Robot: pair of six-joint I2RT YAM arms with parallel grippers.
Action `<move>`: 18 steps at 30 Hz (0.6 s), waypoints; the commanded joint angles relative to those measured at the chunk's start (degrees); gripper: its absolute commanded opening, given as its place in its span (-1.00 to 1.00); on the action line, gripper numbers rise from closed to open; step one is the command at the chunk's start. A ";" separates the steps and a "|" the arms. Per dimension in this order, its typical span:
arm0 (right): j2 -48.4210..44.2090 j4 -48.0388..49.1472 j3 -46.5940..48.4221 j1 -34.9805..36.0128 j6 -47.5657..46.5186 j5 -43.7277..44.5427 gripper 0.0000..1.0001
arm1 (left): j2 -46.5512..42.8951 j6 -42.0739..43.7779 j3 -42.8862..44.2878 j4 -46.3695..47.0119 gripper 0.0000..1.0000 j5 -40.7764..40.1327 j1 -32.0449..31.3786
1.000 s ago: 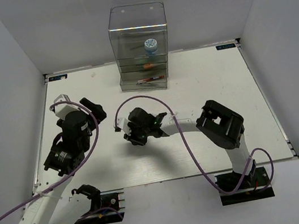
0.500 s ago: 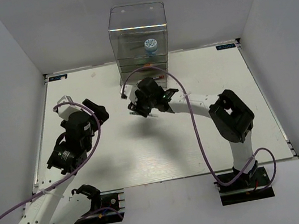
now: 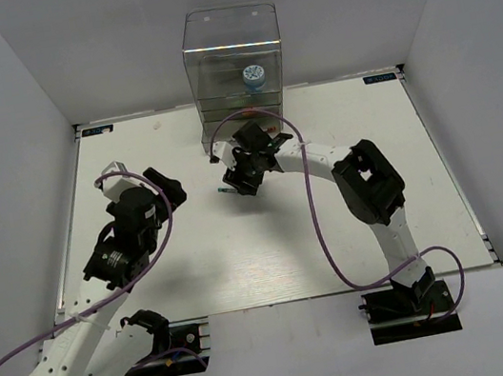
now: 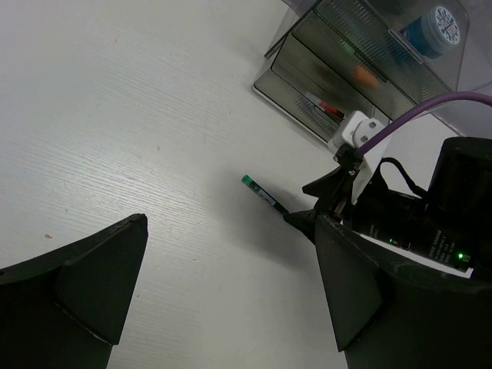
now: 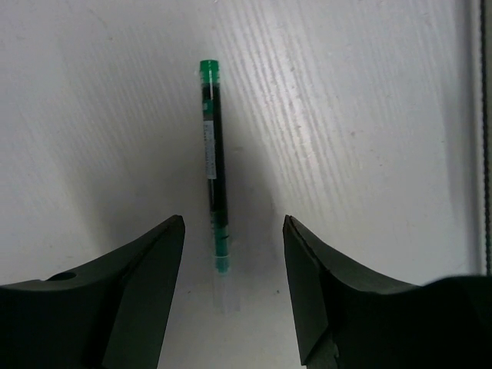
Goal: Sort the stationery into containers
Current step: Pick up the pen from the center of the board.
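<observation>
On the white table [image 3: 195, 255] I see the clear organizer [image 3: 232, 46] at the far edge. My left gripper [image 4: 231, 223] hangs wide open, empty. My right gripper [image 5: 231, 231] is open, straddling a dark green-tipped pen [image 5: 214, 161] lying before the organizer, untouched

White arm links [image 3: 74, 341], black joint housings [image 3: 368, 190], purple cables [image 3: 318, 235], black wedge-shaped fingers [image 5: 131, 292], possibly a green light [image 4: 461, 256]
</observation>
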 commanded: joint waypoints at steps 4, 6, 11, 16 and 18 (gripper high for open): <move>1.64 -4.53 3.62 -0.13 -1.47 -3.70 0.21 | -0.32 -0.68 -1.19 0.73 0.98 0.38 -0.12; 2.35 -3.74 3.27 -0.04 -1.39 -3.17 0.21 | -0.32 -0.68 -1.19 0.73 0.98 0.38 -0.12; 4.28 -3.12 3.71 -0.12 -1.47 -1.94 0.13 | 0.74 -0.68 -1.19 0.73 0.98 0.91 -0.12; 4.81 -3.56 2.92 -0.39 -2.53 -2.47 -0.16 | 0.74 -1.21 -1.19 0.73 0.98 1.44 -0.12; 4.55 -3.83 2.39 -0.65 -3.14 -3.34 -0.44 | 0.74 -1.74 -1.71 0.73 0.98 1.44 -0.12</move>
